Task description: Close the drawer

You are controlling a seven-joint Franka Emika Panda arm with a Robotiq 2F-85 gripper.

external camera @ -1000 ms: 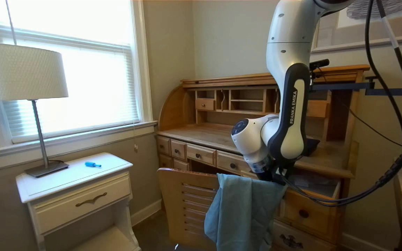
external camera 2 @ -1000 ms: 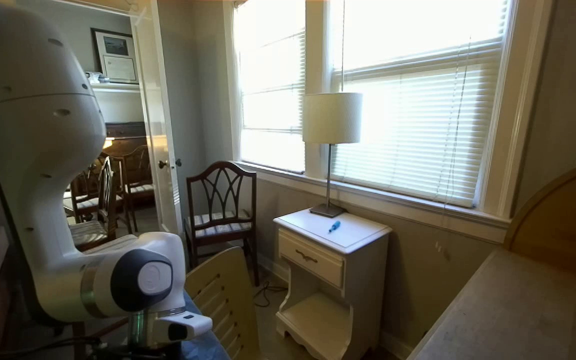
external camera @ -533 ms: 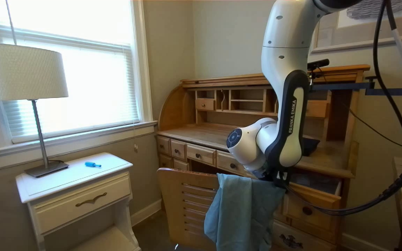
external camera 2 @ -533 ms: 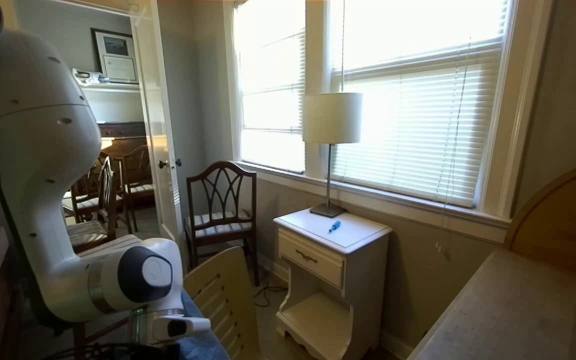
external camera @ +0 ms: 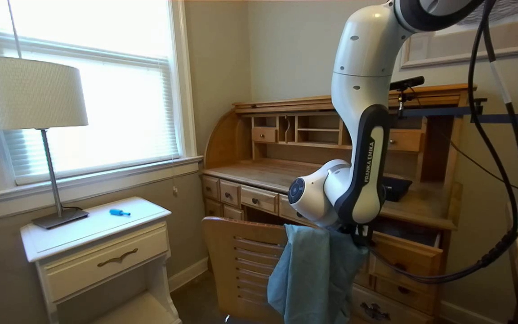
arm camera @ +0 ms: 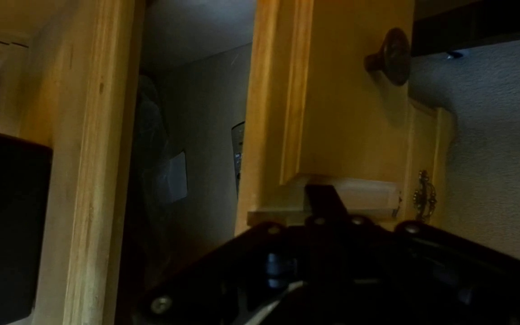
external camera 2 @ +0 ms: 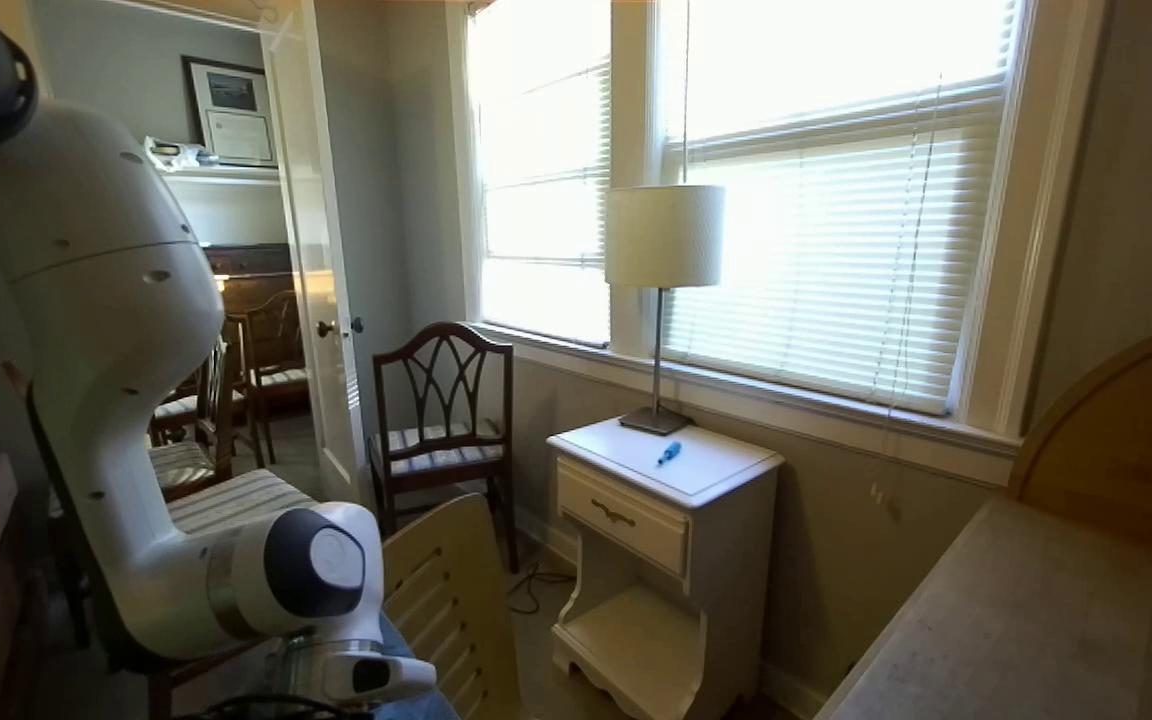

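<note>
Pincer, clenched on nothing, hangs by the left end of the oak drawer, which juts open under the table at right. Whether they touch, I can't tell. Best push straight to the far side, nearer the central knob.

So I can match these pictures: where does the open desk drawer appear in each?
In an exterior view: the drawer, lower right, pulled out of the desk.
In an exterior view: not there; the desk is lower right.
Wrist view: the drawer, upper middle.
Shared landmark: the desk, in all three.
</note>
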